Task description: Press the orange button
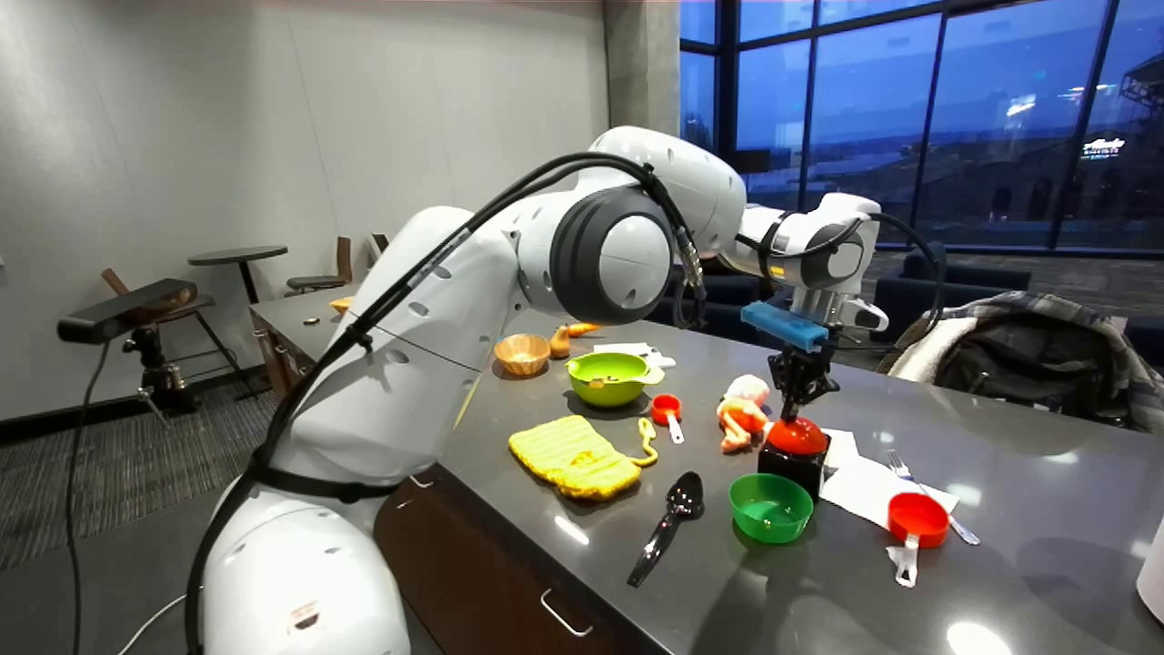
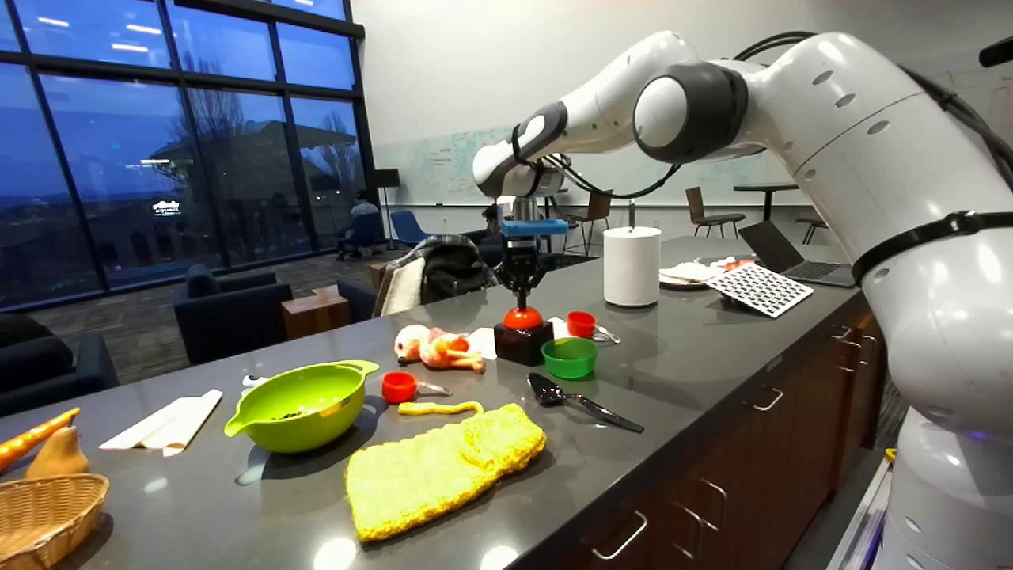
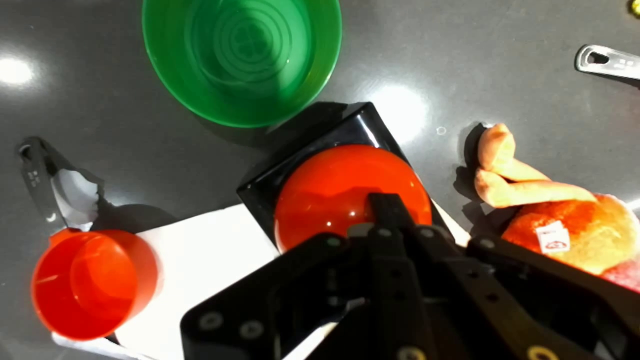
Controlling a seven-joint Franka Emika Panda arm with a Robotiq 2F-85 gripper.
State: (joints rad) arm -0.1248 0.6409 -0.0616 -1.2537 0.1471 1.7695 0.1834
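One green bowl (image 1: 771,511) just beside the orange-red button (image 1: 797,437), plush toy (image 1: 744,416) near.

The button (image 2: 523,318) stands on the counter (image 2: 673,356) between a toy (image 2: 451,350) and a bowl (image 2: 570,362)

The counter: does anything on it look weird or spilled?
The soft toy looks a bit odd: it lies between a red measuring cup and the orange button, which seems a funny spot for a toy. I can't see any spill on the counter.
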